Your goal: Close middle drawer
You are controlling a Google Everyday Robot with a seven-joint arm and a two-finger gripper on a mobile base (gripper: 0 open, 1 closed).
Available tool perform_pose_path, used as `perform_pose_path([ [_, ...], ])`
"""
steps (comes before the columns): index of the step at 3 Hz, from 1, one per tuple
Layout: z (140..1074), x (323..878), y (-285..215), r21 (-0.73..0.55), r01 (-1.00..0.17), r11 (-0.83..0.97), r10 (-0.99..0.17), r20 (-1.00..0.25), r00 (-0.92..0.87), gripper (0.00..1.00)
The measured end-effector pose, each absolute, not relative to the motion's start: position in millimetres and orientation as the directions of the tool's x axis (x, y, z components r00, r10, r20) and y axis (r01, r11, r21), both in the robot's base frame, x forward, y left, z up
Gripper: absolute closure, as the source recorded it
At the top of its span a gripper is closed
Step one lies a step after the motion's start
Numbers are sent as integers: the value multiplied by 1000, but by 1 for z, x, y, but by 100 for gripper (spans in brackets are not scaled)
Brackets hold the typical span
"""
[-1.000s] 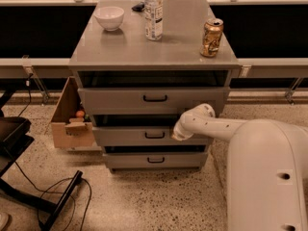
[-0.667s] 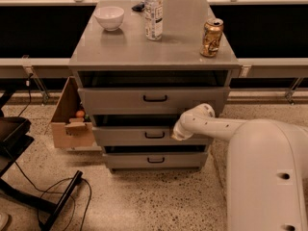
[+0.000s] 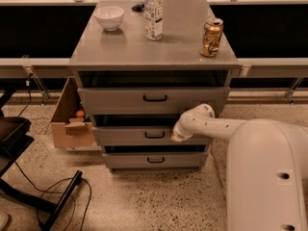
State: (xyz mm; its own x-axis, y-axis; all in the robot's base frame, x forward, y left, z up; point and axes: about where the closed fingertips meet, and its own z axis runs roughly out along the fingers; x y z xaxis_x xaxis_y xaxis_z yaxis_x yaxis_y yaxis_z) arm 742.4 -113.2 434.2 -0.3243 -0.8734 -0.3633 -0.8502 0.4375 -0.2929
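Note:
The grey cabinet (image 3: 120, 52) has three drawers. The middle drawer (image 3: 125, 135) is the second one, with a low flat grey front and a small black loop handle (image 3: 154, 134). A dark gap shows above its front. My gripper (image 3: 177, 134) is at the end of the white arm (image 3: 216, 125). It rests against the drawer's front, just right of the handle. The top drawer (image 3: 115, 100) has a taller front and the bottom drawer (image 3: 130, 160) is narrower.
A white bowl (image 3: 109, 17), a clear bottle (image 3: 153, 12) and a gold can (image 3: 211, 37) stand on the cabinet top. An open cardboard box (image 3: 67, 129) sits left of the cabinet. A black stand base and cables (image 3: 53, 201) lie on the floor at left.

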Motion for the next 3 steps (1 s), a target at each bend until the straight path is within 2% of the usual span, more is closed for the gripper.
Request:
perform_pose_path([
  [1,434,742,-113,-293,-850,437,-873,-363,-324,4],
  [2,434,742,-113,-293,-850,437,-873,-363,-324,100],
  [3,443,723,-123,-298,-853,428,-881,-350,-320,100],
])
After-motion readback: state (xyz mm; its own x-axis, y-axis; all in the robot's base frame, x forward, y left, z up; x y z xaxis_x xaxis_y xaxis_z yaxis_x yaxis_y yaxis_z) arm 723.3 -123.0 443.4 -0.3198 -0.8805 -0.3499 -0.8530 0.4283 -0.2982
